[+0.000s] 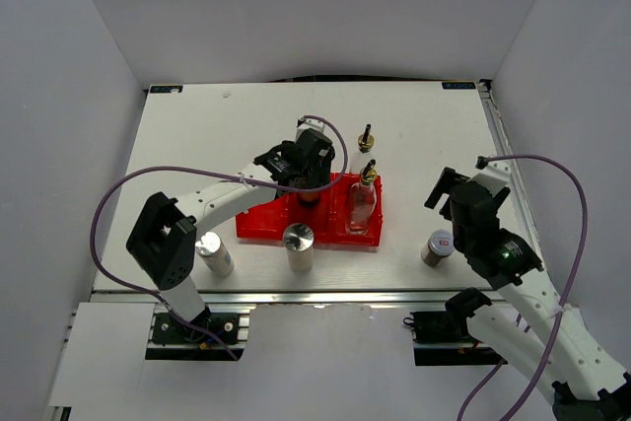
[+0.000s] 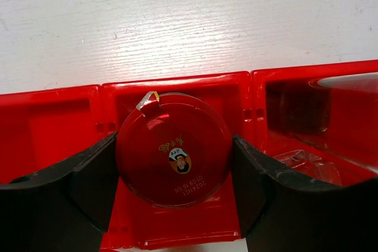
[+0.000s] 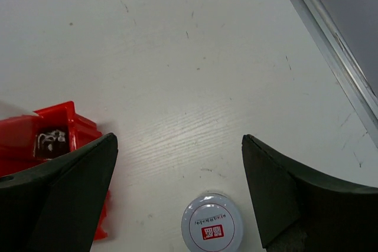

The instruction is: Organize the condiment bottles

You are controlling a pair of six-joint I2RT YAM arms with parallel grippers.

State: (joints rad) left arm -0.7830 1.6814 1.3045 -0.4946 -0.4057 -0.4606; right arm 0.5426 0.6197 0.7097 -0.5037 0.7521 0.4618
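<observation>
The red-lidded jar (image 2: 173,149) shows only its lid, and the glass bottle (image 2: 322,116) runs blurred off the right edge.

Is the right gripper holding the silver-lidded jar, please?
No, the right gripper stands open, and the silver-lidded jar sits on the table untouched.

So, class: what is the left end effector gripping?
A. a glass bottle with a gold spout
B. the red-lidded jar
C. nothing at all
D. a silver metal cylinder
B: in the left wrist view the left end effector is closed on the red-lidded jar, touching its lid on both sides, above the middle compartment of the red tray.
</observation>
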